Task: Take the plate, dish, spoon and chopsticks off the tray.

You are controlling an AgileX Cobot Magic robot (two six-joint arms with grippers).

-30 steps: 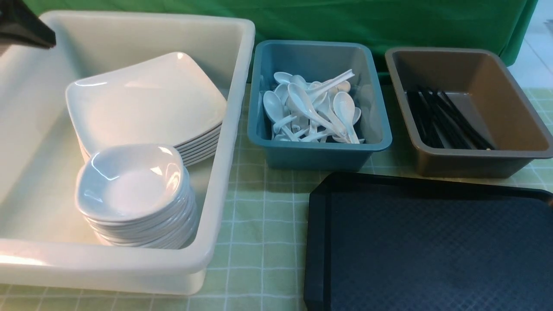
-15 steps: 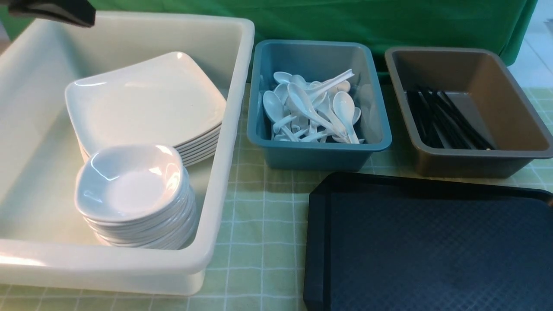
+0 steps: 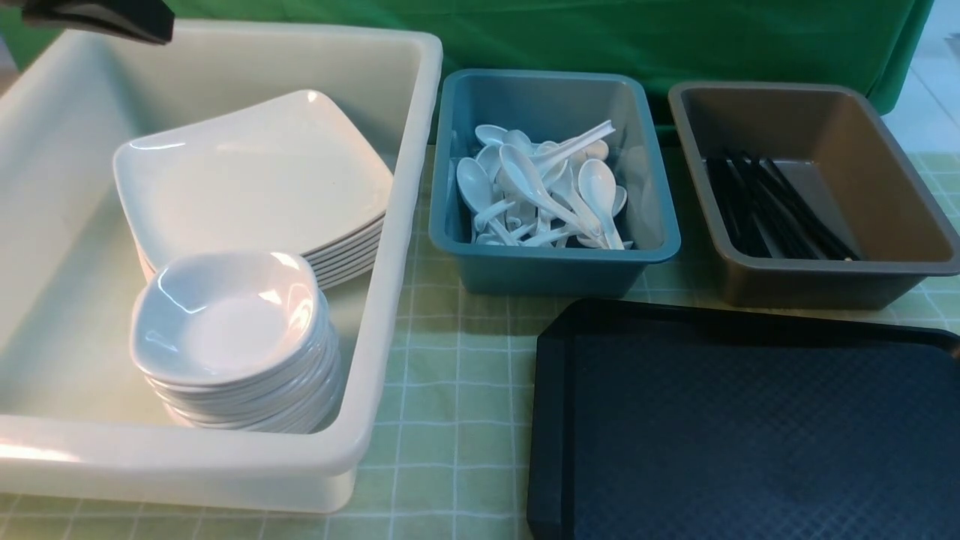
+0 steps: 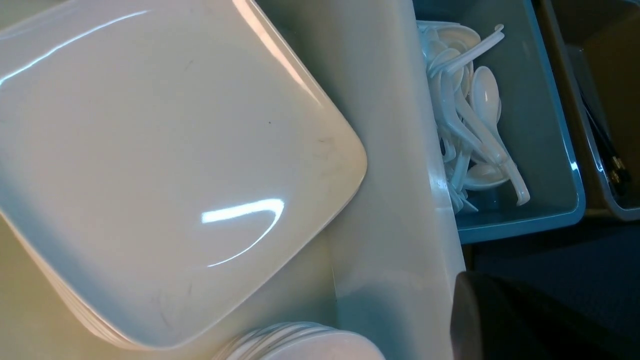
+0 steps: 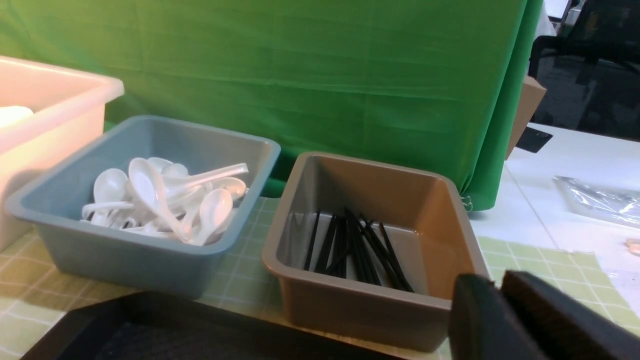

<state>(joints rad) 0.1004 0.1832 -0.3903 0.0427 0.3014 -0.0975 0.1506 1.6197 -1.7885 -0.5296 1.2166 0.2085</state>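
At the front view's upper-left corner, the left gripper (image 3: 150,21) hangs over the far-left rim of the white tub (image 3: 394,255), fingertips pressed together, nothing pinched. The right gripper (image 5: 492,300) shows only as blurred dark tips in its own wrist view; can't tell whether spread or closed.

Inside the white tub, below the left gripper: a stack of plates (image 3: 247,176), large, squarish, glossy white, corners rounded and upturned, tilted, light streaks on the top one. Left wrist view shows faint scuffs and a tiny dark speck on it. Dishes (image 3: 229,319) stack just beside the plates on the robot's side, small, white, deep, squarish with rounded corners, pile leaning a bit.

Farther right, teal tub (image 3: 555,274): a jumbled heap of spoons (image 3: 600,195), white, glossy, oval bowls, short handles, one handle sticking up over the others. Next, brown tub (image 3: 810,289): chopsticks (image 3: 795,210), thin, straight, black, bunched toward its left side.

Nearer the robot, the tray (image 3: 750,427) lies flat on the green checked cloth (image 3: 450,420), black, raised rim, cut corner, fine diamond texture, right side out of frame.

Versus one second ago: left gripper is farther right and higher in the front view; tubs, stacks, spoons, chopsticks and tray unchanged.
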